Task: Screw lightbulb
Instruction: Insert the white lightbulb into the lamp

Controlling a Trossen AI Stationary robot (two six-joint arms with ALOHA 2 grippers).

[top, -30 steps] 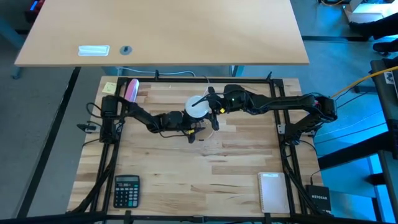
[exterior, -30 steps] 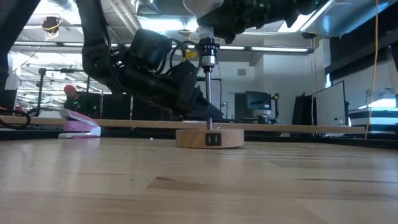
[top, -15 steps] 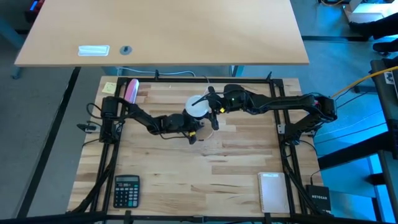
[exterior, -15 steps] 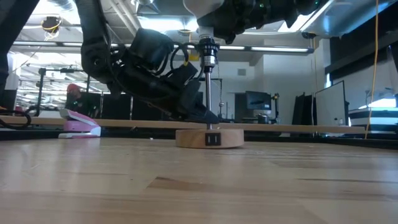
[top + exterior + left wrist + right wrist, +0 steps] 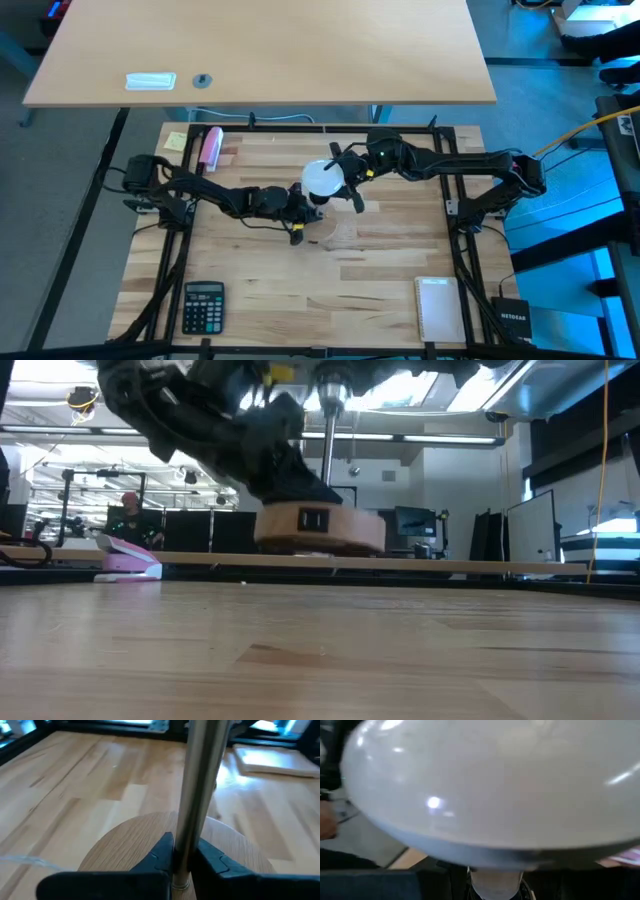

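A small lamp stand hangs clear of the table: a round wooden base with a thin upright metal rod. The white globe lightbulb is at the rod's top and fills the right wrist view. My left gripper is shut on the rod just above the base. My right gripper comes from the table's right and is shut on the lightbulb. The socket under the bulb is hidden. My left gripper pinches the rod's lowest part between its two fingers, just above the wooden base. The fingers come nearly level from the table's left and lie across the rod. The stand hangs clear of the table, about upright. My right gripper has the lightbulb's narrow white neck between its two fingers, under the globe. It comes nearly level from the table's right. The globe hides most of the fingers. The bulb stands at the top of the lifted stand.
A calculator lies at the near left and a notepad at the near right. A pink object and a yellow note lie at the far left. A person shows in the room behind.
My left gripper has risen and drawn a little toward the near edge, with the rod in it. The wooden base, which stood on the table, is now lifted clear. The bulb and my right gripper have gone up with it.
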